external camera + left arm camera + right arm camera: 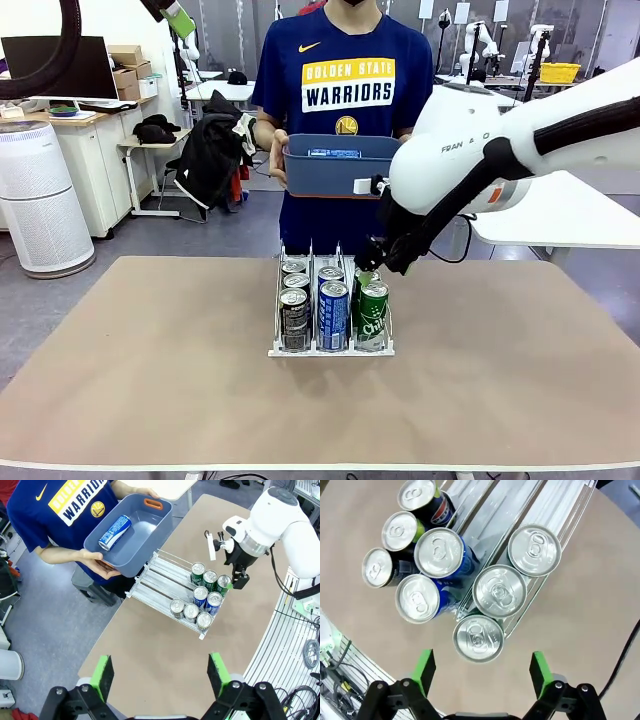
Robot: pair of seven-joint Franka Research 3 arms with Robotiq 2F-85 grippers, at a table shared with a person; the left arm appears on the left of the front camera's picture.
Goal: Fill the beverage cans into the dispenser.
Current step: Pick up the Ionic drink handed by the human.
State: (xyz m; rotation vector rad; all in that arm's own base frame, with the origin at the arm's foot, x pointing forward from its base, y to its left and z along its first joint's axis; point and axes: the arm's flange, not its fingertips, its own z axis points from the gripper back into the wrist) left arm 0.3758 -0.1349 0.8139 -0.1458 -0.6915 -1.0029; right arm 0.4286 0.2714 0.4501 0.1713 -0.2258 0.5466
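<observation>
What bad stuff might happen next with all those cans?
1. The right gripper hangs open close over the green cans. If it pulls away crookedly, a finger might clip one and knock it against the blue cans.
2. A blue can lies on its side in the tub the person holds. It may roll about, which would make it awkward to grab.

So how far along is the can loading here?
Done: the dispenser holds three black cans, two blue cans and three green cans. In hand: nothing; the right gripper hangs open over the green lane. Left: one blue can lies in the tub the person holds.
</observation>
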